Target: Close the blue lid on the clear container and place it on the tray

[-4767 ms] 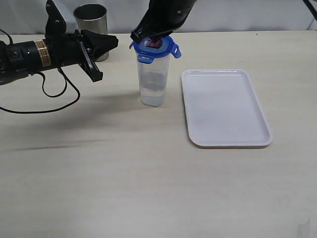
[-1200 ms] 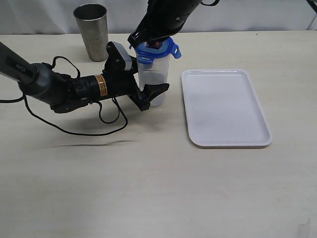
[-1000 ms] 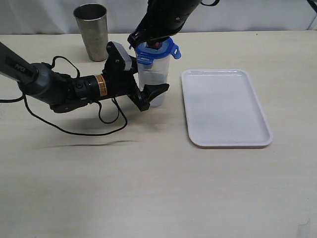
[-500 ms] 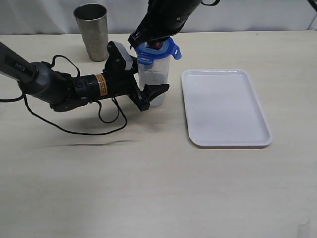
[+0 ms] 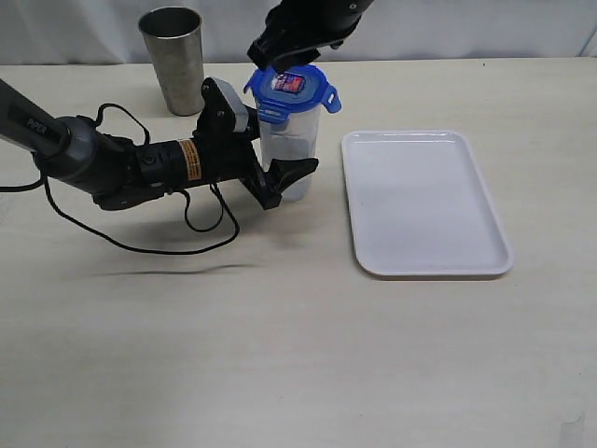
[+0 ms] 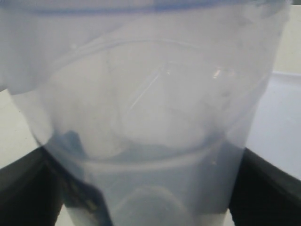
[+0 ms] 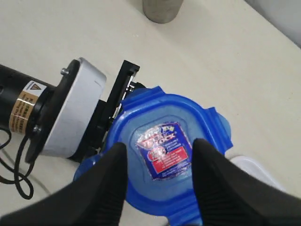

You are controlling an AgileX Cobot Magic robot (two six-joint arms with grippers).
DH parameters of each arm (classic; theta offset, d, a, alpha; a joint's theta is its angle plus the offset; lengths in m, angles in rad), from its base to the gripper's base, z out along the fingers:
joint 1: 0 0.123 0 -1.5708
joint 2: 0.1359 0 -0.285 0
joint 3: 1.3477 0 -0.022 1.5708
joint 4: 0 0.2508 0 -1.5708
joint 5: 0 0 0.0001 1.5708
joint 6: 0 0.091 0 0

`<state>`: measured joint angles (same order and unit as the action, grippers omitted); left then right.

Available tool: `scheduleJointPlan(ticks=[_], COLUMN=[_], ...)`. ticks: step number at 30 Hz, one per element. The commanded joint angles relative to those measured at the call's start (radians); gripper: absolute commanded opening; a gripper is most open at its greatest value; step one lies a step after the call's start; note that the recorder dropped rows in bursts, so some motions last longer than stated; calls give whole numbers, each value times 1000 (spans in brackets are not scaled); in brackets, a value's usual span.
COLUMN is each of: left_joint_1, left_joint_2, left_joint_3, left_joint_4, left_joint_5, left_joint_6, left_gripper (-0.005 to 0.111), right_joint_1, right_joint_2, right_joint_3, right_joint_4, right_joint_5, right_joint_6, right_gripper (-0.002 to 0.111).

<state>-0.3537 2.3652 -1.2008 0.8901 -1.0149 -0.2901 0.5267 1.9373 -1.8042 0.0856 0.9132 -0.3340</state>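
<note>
The clear container (image 5: 287, 149) stands upright on the table with the blue lid (image 5: 292, 91) lying flat on its mouth, label up. My left gripper (image 5: 280, 161) reaches in from the left and is shut on the clear container's lower half; its black fingers (image 6: 265, 188) press both sides of the translucent wall (image 6: 150, 117). My right gripper (image 5: 284, 58) hovers just above the lid, open. In the right wrist view its two fingertips straddle the label of the lid (image 7: 164, 150) without gripping it. The white tray (image 5: 424, 201) lies to the right of the container.
A grey steel cup (image 5: 174, 56) stands at the back left, behind my left arm. The left arm's black cable (image 5: 140, 238) loops across the table in front of it. A corner of the tray (image 7: 247, 165) shows beside the lid.
My right gripper has opened and risen off the blue lid, which stays on the container with its label now uncovered. The left gripper has moved down to the container, which has not moved.
</note>
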Motion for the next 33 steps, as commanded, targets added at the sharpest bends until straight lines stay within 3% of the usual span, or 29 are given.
scheduleJointPlan(ticks=[1, 8, 14, 19, 33], left_joint_1=[4, 4, 4, 4, 4], left_joint_2=[1, 1, 1, 1, 1], left_joint_3=[1, 1, 1, 1, 1], left_joint_4=[14, 14, 17, 17, 17], left_joint_5=[45, 45, 54, 54, 54], left_joint_6=[3, -1, -3, -3, -3], left_gripper=[0, 0, 0, 0, 0], right_joint_1=[12, 102, 103, 103, 105], right_joint_2=[-19, 2, 37, 65, 144], right_joint_3=[2, 2, 2, 2, 2], right_joint_4=[48, -73, -155, -157, -259], right_joint_5=[72, 109, 116, 114, 121], right_joint_6=[-105, -89, -70, -81, -119], right_gripper=[44, 44, 44, 51, 46])
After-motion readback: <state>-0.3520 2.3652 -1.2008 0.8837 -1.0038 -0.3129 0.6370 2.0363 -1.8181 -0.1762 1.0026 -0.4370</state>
